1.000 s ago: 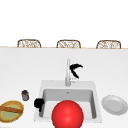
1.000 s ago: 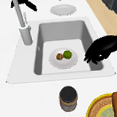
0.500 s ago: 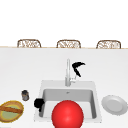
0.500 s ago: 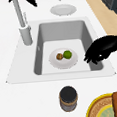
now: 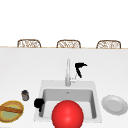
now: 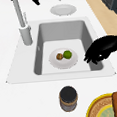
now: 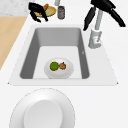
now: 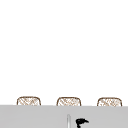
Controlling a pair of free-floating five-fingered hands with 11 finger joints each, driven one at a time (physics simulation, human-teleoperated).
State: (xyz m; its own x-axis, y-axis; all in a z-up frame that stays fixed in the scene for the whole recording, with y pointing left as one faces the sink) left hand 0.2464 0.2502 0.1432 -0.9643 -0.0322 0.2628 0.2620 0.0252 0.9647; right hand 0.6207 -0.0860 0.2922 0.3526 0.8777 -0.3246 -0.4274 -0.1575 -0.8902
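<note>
My left hand [image 5: 38, 103] hovers over the sink's [image 5: 93, 86] front left corner, fingers relaxed and drooping, holding nothing. The same hand [image 6: 104, 49] shows above the front rim in the left side view, and as the hand [image 7: 37, 11] at the far corner in the right side view. My right hand [image 5: 80, 68] hangs by the top of the faucet [image 5: 68, 72], fingers straight and spread. In the right side view this hand [image 7: 106, 6] straddles the faucet [image 7: 98, 27]. A small white plate [image 6: 70, 64] in the basin carries a green fruit [image 6: 67, 54] and a brown one [image 6: 59, 56].
A big red sphere [image 5: 67, 115] sits at the sink's front edge. A white plate [image 5: 114, 104] lies on the counter to the right. On the left stand a dark jar [image 5: 25, 95] and a yellow plate [image 5: 5, 115] with a long brown piece of food. Three chair backs line the far edge.
</note>
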